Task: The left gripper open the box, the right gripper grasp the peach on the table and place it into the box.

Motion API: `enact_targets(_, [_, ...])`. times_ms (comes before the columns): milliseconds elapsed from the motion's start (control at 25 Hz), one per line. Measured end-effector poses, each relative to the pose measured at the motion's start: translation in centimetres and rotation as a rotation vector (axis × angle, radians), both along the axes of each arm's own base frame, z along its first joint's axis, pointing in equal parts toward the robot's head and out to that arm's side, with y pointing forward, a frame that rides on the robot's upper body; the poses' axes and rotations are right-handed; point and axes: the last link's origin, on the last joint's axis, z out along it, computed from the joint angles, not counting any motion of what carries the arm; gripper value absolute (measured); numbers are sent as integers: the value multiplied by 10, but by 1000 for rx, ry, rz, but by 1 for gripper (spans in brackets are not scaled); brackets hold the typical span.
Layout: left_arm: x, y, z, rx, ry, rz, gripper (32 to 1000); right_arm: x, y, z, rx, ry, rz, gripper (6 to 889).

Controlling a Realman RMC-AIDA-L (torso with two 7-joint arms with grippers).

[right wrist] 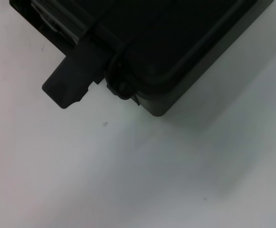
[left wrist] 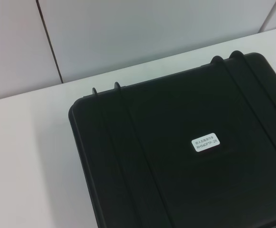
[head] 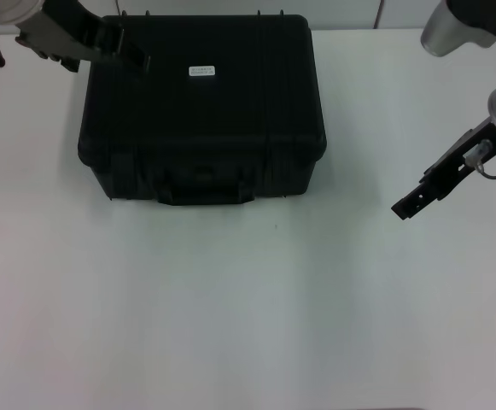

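A large black box point(head: 205, 111) stands closed at the back middle of the white table, its handle point(head: 203, 184) facing me and a small white label point(head: 202, 71) on the lid. My left gripper point(head: 132, 55) hovers over the lid's rear left corner. The left wrist view looks down on the lid point(left wrist: 176, 156) and its label point(left wrist: 205, 143). My right gripper point(head: 404, 207) hangs above bare table to the right of the box, a little apart from it. The right wrist view shows the front corner of the box point(right wrist: 176, 42) and its handle point(right wrist: 69, 80). The peach is out of view.
The white table point(head: 248, 325) stretches wide in front of the box and on both sides. A pale panelled wall point(left wrist: 128, 33) rises just behind the box.
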Motion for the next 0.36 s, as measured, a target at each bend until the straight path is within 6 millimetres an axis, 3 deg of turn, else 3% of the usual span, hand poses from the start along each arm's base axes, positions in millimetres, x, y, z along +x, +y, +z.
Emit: enact_targets(360, [0, 0, 0, 0, 0, 0, 861, 0, 0, 0, -1, 0, -1, 852])
